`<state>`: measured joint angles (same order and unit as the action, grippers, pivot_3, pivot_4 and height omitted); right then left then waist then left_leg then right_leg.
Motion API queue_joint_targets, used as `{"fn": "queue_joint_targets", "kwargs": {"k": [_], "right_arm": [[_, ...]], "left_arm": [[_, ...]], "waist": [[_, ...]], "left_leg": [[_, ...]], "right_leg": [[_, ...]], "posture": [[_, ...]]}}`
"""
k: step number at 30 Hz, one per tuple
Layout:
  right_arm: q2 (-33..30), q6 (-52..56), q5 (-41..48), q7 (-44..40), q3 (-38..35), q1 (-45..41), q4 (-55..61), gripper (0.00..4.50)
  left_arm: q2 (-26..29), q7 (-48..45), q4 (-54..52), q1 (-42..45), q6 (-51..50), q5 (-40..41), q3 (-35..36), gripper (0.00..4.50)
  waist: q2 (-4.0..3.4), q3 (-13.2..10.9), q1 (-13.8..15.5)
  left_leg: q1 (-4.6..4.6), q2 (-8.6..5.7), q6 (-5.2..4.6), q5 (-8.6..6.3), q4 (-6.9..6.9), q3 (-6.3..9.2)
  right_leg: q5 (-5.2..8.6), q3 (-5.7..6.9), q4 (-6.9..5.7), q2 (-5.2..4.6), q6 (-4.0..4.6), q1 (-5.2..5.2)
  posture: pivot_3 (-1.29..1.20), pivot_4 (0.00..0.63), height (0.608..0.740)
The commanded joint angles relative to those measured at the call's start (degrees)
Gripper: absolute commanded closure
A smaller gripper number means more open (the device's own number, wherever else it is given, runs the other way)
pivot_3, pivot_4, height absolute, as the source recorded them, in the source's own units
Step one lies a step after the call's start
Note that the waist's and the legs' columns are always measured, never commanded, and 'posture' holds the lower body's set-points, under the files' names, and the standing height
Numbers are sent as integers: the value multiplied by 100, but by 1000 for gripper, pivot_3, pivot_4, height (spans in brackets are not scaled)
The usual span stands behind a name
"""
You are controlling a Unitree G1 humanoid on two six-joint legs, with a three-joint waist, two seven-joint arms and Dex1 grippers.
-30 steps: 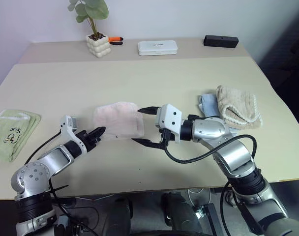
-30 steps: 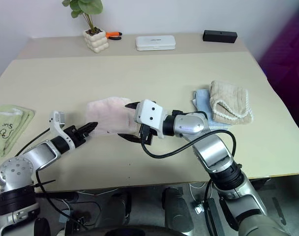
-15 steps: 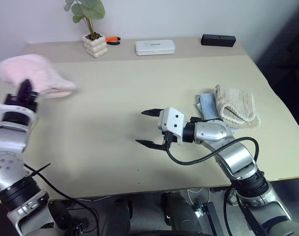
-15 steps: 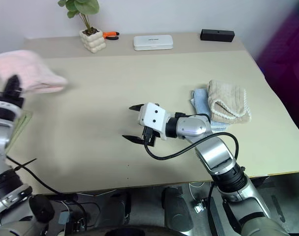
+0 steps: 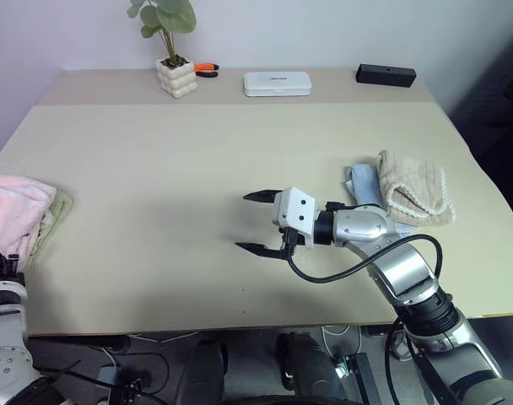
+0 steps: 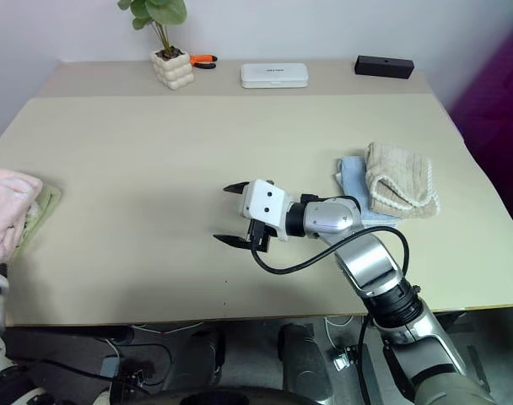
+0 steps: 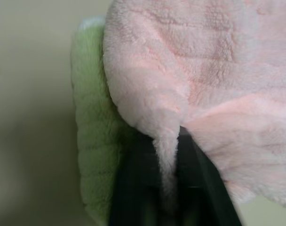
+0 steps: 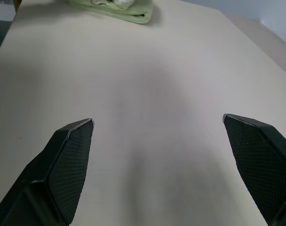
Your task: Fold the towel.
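Currently, the towel (image 5: 16,211) lies bunched at the left edge of the desk (image 5: 197,152), on top of the green towel (image 5: 56,211). In the left wrist view, the left gripper (image 7: 169,186) has a fold of the pink cloth between its two fingers (image 7: 133,188); whether they clamp it cannot be told. The right gripper (image 5: 256,222) hovers over the bare middle of the desk with its fingers spread wide apart and nothing between them. Near the right edge, a beige towel (image 5: 413,187) rests on a light blue towel (image 5: 359,181).
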<state>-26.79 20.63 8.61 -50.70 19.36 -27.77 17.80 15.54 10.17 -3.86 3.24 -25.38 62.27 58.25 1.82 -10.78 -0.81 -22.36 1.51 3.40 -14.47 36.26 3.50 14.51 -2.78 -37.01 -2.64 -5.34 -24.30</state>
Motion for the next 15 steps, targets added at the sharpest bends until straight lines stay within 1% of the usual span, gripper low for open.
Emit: {"fn": "queue_joint_targets", "kwargs": {"k": [1,4,6,9,11,13,15], "right_arm": [[-54,-164,-21,-60,-60,-86,9,0],[-63,-190,-34,-104,-73,-83,-23,0],[-79,-212,-26,-142,-90,-84,-50,0],[-62,-245,-31,-204,-61,-141,-137,0],[-58,-277,-23,-239,-82,-186,-219,0],[-73,-297,15,-267,-152,-207,-289,0],[-39,-224,51,-169,-266,-221,-372,0]], "left_arm": [[187,64,-190,7,237,145,129,1884],[357,99,-236,-3,544,124,307,401],[500,80,-303,-36,716,84,383,401],[1136,-255,-415,-216,873,-367,308,401],[1501,-641,-595,-377,917,-791,-47,401],[1656,-902,-808,-470,914,-1047,-384,401],[1820,-1340,-1160,-520,790,-1299,-1062,401]], "waist": [[0,0,-3],[0,0,-14],[0,0,-27],[2,1,-25],[1,0,-26],[-1,0,13],[-2,0,33]], "left_leg": [[0,0,0,0,0,0],[1,0,0,0,-2,1],[1,2,0,0,-2,1],[2,3,0,0,-4,1],[2,3,0,0,-4,-1],[2,1,1,0,-4,-3],[2,-1,3,1,-4,-5]], "right_leg": [[0,0,0,0,0,0],[0,0,0,1,0,0],[0,0,-1,3,0,-1],[0,1,-1,5,0,-1],[3,0,1,5,6,-1],[10,-1,3,1,18,0],[12,-1,6,-3,20,3]], "posture": [[0,150,737],[0,150,737],[0,150,737],[0,150,737],[0,150,737],[0,150,737],[0,150,737]]}}
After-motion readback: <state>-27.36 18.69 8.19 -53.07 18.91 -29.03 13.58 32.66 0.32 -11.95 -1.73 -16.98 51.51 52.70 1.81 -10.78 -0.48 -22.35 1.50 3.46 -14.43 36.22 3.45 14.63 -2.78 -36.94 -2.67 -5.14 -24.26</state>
